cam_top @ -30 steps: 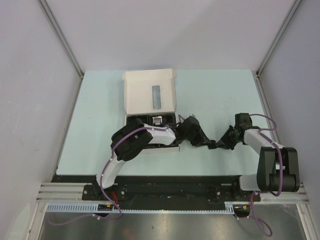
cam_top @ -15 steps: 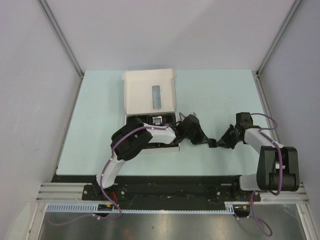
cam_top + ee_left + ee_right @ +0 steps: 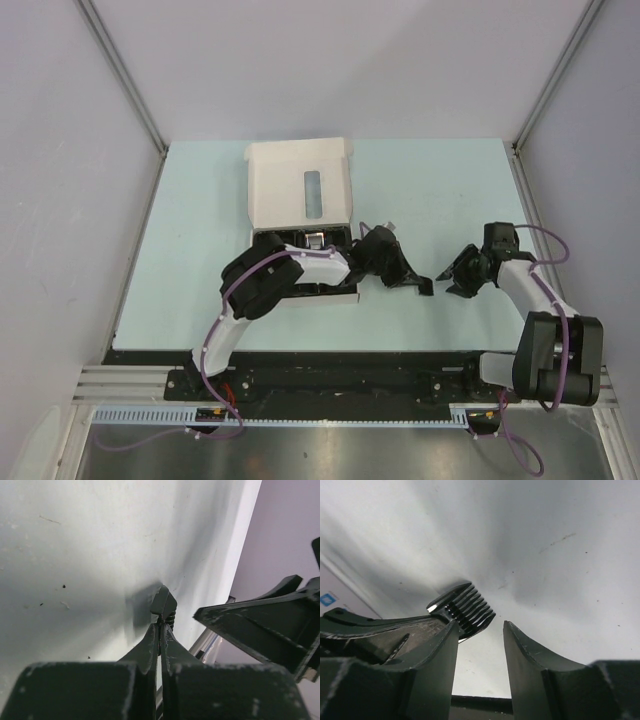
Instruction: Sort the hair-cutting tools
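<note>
A small black comb guard (image 3: 426, 287) is pinched at the tip of my left gripper (image 3: 417, 282), low over the table right of the white box. In the left wrist view the gripper (image 3: 161, 626) is shut on the guard's edge (image 3: 163, 603). My right gripper (image 3: 453, 274) stands open just right of the guard, apart from it. In the right wrist view the guard's teeth (image 3: 466, 609) show beyond the open gripper (image 3: 481, 631), nothing between its fingers. A silver-and-black clipper (image 3: 315, 240) lies in the box's black tray.
The white box (image 3: 300, 185) stands open at the middle back, lid raised, its black tray (image 3: 285, 240) partly hidden by my left arm. The table's right edge (image 3: 525, 215) and the purple wall lie beyond my right arm.
My left gripper has shut on the comb guard. My right gripper has opened, let the guard go and drawn back to the right.
</note>
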You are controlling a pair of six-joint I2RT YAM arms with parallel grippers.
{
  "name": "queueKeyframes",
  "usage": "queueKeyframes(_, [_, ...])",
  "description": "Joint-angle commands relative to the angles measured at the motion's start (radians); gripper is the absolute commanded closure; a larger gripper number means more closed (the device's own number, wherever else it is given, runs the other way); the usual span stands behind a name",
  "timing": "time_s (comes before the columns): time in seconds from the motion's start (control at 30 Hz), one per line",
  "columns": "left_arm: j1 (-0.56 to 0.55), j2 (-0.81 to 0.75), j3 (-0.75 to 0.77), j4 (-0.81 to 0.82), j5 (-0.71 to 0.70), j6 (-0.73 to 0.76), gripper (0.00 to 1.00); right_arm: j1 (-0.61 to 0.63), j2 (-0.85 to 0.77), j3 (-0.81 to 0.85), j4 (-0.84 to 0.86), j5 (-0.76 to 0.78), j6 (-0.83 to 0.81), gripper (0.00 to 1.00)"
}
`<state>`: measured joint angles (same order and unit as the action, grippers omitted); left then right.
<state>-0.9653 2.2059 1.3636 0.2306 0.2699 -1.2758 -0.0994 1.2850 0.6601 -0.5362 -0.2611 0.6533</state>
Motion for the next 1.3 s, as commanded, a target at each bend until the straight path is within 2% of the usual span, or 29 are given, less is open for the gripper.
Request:
queueKeyframes(0.0, [0.020, -0.083, 0.020, 0.016, 0.052, 0.049, 1.00, -0.042, -0.091, 0.065, -0.061, 0.011, -0.006, 0.54])
queueKeyframes(0.2, [0.063, -0.178, -0.021, 0.015, 0.092, 0.089, 1.00, -0.108, -0.141, 0.085, -0.067, -0.055, 0.005, 0.56])
queueKeyframes(0.4, [0.154, -0.331, -0.132, 0.015, 0.167, 0.122, 1.00, -0.103, -0.154, 0.091, -0.030, -0.098, 0.008, 0.54])
queueKeyframes(0.5, [0.206, -0.438, -0.227, 0.015, 0.207, 0.116, 1.00, -0.071, -0.144, 0.092, 0.019, -0.122, 0.012, 0.53])
queueKeyframes(0.63, [0.272, -0.592, -0.391, -0.007, 0.248, 0.144, 1.00, 0.039, -0.090, 0.092, 0.090, -0.141, 0.040, 0.53])
queueKeyframes(0.73, [0.336, -0.668, -0.457, -0.063, 0.301, 0.237, 1.00, 0.136, -0.064, 0.092, 0.134, -0.113, 0.068, 0.53])
queueKeyframes(0.77, [0.365, -0.687, -0.463, -0.127, 0.305, 0.271, 0.99, 0.154, -0.058, 0.092, 0.146, -0.098, 0.075, 0.53])
queueKeyframes(0.8, [0.376, -0.699, -0.465, -0.160, 0.311, 0.336, 1.00, 0.170, -0.041, 0.092, 0.157, -0.095, 0.091, 0.53])
queueKeyframes(0.9, [0.415, -0.741, -0.504, -0.177, 0.341, 0.372, 1.00, 0.207, -0.003, 0.092, 0.194, -0.102, 0.114, 0.53])
queueKeyframes(1.07, [0.485, -0.747, -0.578, -0.195, 0.380, 0.371, 1.00, 0.224, 0.019, 0.093, 0.211, -0.095, 0.135, 0.53])
queueKeyframes(1.27, [0.493, -0.759, -0.633, -0.223, 0.396, 0.377, 1.00, 0.231, 0.031, 0.092, 0.203, -0.083, 0.138, 0.53])
